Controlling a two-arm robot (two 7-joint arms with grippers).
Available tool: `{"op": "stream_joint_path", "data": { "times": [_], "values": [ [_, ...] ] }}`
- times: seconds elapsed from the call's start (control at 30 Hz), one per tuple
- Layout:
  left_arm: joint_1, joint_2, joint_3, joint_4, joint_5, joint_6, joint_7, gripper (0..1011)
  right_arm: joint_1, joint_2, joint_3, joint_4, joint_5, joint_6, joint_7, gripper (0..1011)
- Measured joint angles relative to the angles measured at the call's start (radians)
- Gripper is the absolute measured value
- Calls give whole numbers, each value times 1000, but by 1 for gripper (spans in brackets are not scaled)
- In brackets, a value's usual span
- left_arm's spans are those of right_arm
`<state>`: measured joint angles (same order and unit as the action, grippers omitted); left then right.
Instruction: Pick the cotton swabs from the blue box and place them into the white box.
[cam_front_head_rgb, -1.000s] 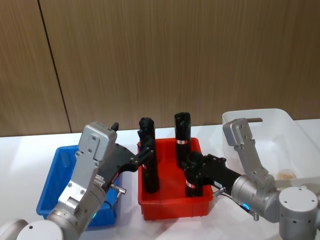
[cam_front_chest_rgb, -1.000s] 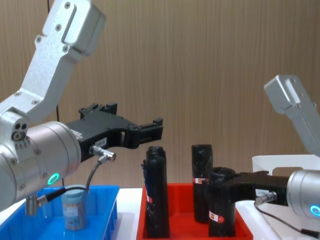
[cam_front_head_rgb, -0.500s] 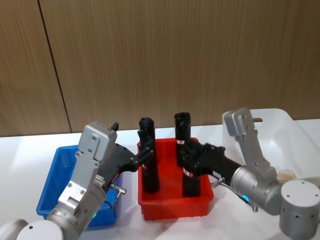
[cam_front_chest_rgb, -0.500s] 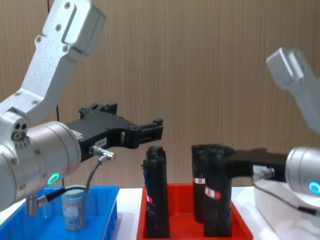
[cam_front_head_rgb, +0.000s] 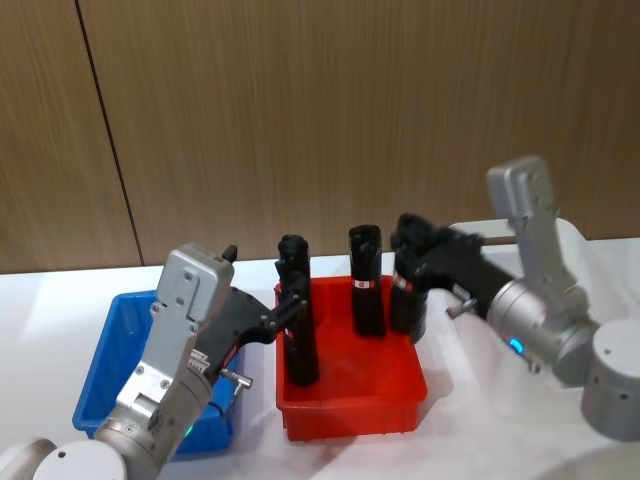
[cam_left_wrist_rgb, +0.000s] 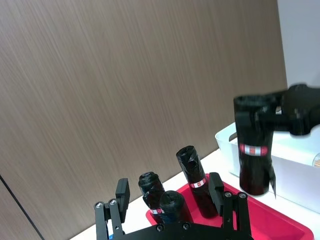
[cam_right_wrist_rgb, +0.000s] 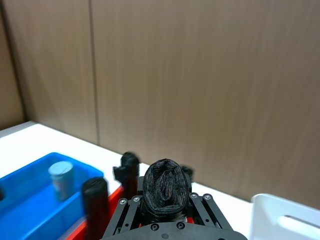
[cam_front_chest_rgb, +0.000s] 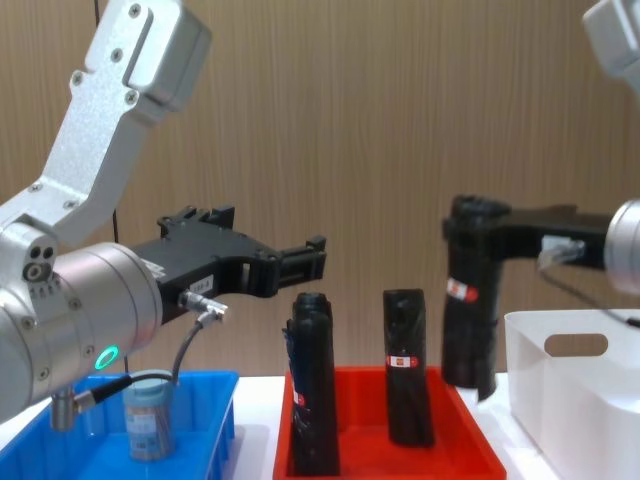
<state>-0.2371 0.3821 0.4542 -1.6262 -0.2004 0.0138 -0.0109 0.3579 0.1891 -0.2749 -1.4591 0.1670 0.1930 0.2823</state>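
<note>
While the right gripper (cam_front_chest_rgb: 478, 245) is clamped on a black roll (cam_front_chest_rgb: 470, 300) and holds it lifted clear above the red tray (cam_front_head_rgb: 350, 405), at the tray's corner nearest the white box (cam_front_chest_rgb: 585, 390), the one cotton swab jar I can see (cam_front_chest_rgb: 147, 412) stands upright in the blue box (cam_front_head_rgb: 110, 355) on the tray's far side. The left gripper (cam_front_chest_rgb: 300, 260) hangs over the tray's blue-box edge, fingers parted and empty (idle, by the look of it). My worry: this is the wrong item, and if released beyond the tray's right wall it lands in the white box, where something pale already lies, and the swab jar stays unpicked.
</note>
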Motion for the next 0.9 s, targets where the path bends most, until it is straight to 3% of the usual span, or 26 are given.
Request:
{"op": "stream_joint_path", "data": {
  "times": [0.4, 0.9],
  "values": [
    [0, 0, 0, 0, 0, 0, 0, 1003, 41, 34, 56, -7, -15, -9, -57, 363],
    [0, 0, 0, 0, 0, 0, 0, 1003, 86, 66, 101, 70, -69, -33, -97, 363]
  ]
}}
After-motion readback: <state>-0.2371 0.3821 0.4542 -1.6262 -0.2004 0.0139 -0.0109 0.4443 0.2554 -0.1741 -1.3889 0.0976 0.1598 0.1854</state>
